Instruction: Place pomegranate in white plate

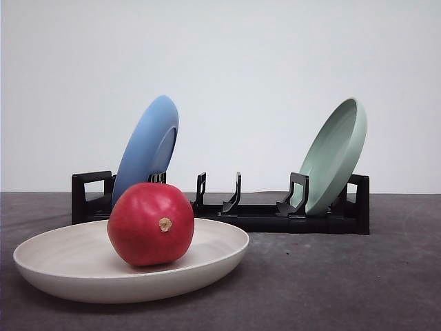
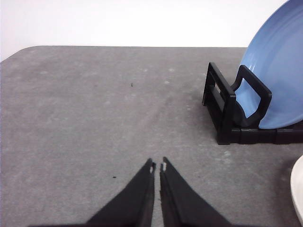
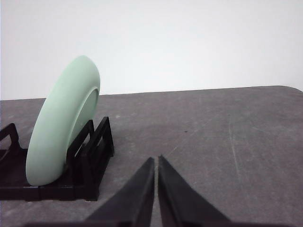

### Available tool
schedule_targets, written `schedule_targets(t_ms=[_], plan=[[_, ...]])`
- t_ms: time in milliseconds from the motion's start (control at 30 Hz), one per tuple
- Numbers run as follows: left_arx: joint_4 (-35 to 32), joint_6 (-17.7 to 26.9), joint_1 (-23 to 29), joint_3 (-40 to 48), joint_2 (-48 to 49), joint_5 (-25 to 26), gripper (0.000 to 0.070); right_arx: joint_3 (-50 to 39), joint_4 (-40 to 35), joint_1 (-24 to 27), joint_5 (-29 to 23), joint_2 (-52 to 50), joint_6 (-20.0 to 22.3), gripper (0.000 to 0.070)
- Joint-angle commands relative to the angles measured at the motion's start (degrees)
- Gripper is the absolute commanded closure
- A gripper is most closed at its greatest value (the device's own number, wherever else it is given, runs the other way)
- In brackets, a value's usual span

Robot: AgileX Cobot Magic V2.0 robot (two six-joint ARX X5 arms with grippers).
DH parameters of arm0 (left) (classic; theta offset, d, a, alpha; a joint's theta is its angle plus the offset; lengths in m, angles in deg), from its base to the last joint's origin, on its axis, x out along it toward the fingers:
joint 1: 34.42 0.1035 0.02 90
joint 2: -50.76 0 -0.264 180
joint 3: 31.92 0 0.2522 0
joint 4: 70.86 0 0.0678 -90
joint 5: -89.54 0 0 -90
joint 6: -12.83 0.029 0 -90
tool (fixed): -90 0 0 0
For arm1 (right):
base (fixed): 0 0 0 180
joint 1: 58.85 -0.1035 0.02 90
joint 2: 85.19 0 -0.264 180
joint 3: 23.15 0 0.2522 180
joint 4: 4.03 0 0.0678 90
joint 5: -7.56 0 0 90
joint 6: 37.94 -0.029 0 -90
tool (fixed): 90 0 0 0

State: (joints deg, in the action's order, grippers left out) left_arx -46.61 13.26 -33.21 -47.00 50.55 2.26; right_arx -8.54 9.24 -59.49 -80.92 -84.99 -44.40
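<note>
The glossy deep-red pomegranate (image 1: 150, 224) rests inside the wide off-white plate (image 1: 62, 265) at the front left of the table, its tan stem nub facing the camera. A sliver of that white plate (image 2: 299, 189) shows in the left wrist view. My left gripper (image 2: 157, 167) is shut over bare grey tabletop, apart from the fruit, with nothing between its fingers. My right gripper (image 3: 155, 161) is also shut and holds nothing, hovering over the table beside the rack's end.
A black dish rack (image 1: 275, 217) stands behind the white plate. A blue plate (image 1: 148, 148) leans in its left end and a pale green plate (image 1: 337, 155) in its right end. Grey tabletop (image 1: 344, 283) lies open at the front right.
</note>
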Motion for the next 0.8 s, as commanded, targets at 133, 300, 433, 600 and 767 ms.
schedule_targets(t_ms=[133,300,433,600,767], plan=[[-0.15,0.39,-0.09,0.63,0.04,-0.18,0.07,-0.24,-0.61,-0.02,-0.07,0.0,-0.59,0.0694],[-0.15,0.39,-0.09,0.63,0.04,-0.2,0.07,-0.24,-0.61,-0.02,-0.07,0.0,-0.59,0.0694],[-0.15,0.39,-0.09,0.63,0.04,-0.2,0.07,-0.24,-0.61,-0.02,-0.07,0.0,-0.59,0.0694],[-0.15,0.39,-0.09,0.63,0.04,-0.2,0.07,-0.24,-0.61,-0.02,-0.07,0.0,-0.59,0.0694],[-0.15,0.39,-0.09,0.63,0.04,-0.2,0.07,-0.24,-0.61,-0.02,-0.06,0.0,-0.59,0.0694]])
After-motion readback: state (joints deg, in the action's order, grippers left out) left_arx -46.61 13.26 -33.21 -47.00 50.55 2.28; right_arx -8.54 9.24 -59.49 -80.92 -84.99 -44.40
